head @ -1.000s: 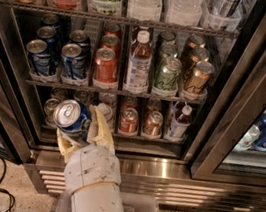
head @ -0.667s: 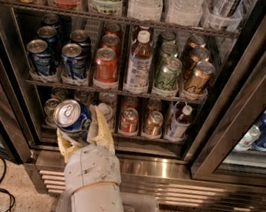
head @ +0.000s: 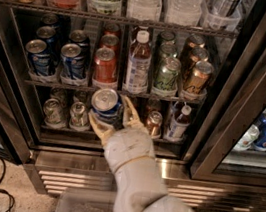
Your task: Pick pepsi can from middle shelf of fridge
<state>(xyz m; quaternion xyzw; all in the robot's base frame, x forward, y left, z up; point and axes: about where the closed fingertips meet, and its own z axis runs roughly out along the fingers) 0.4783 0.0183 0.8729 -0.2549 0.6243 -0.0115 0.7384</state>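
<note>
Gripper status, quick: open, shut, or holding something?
Gripper: shut on the pepsi can, out in front of the fridge, just below the middle shelf.

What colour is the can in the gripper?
Blue, silver top. The gripper holds this pepsi can below the middle shelf. Camera view.

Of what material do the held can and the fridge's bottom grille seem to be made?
The pepsi can, held by the gripper low in front of the fridge, looks like aluminium: shiny silver top, glossy blue painted wall. The grille is probably stainless steel: bright, reflective slats.
</note>
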